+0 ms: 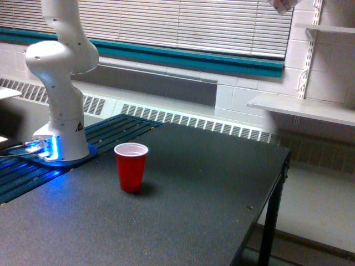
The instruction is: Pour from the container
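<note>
We note the container [283, 5], clear with pinkish bits inside, at the frame's top edge, high above and to the exterior view's right of the red cup [131, 166]. Red cup upright, white interior, contents not visible. Gripper is out of frame; its state is unknown.

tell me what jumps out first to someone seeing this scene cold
The red cup stands upright, alone near the middle of the dark table, white inside showing. At the exterior view's left the white robot arm rises from a base glowing blue. At the top edge a clear container barely pokes into view, far above and to the exterior view's right of the cup; the end effector is out of frame.
</note>
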